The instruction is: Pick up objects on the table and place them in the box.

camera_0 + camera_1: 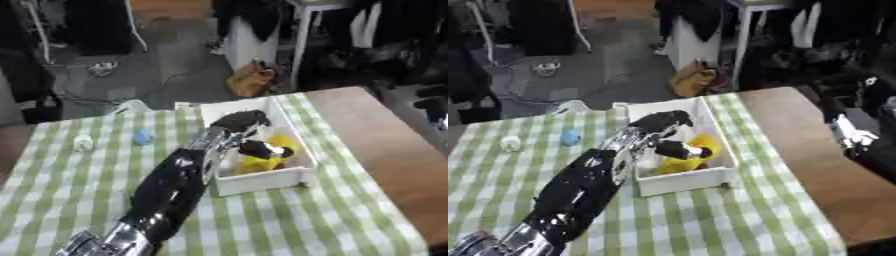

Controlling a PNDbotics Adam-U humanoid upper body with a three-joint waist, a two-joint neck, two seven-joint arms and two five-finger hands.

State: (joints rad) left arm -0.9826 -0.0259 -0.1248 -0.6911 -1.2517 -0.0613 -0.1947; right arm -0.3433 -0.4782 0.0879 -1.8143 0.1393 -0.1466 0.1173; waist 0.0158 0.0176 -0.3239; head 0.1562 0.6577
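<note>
Reaching left hand (241, 121) over box (302, 172) with yellow object (262, 162).

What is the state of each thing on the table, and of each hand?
Box: upright, open on top, yellow thing inside.
Yellow thing: lying in the box, under the left hand.
Left hand: over the box, fingers spread; what it holds is unclear.
Blue thing: on the cloth, untouched.
White thing: on the cloth, untouched.
Right hand: off the table's right edge, idle.

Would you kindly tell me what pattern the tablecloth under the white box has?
Green and white checked tablecloth, clearest in the left eye view.
</note>
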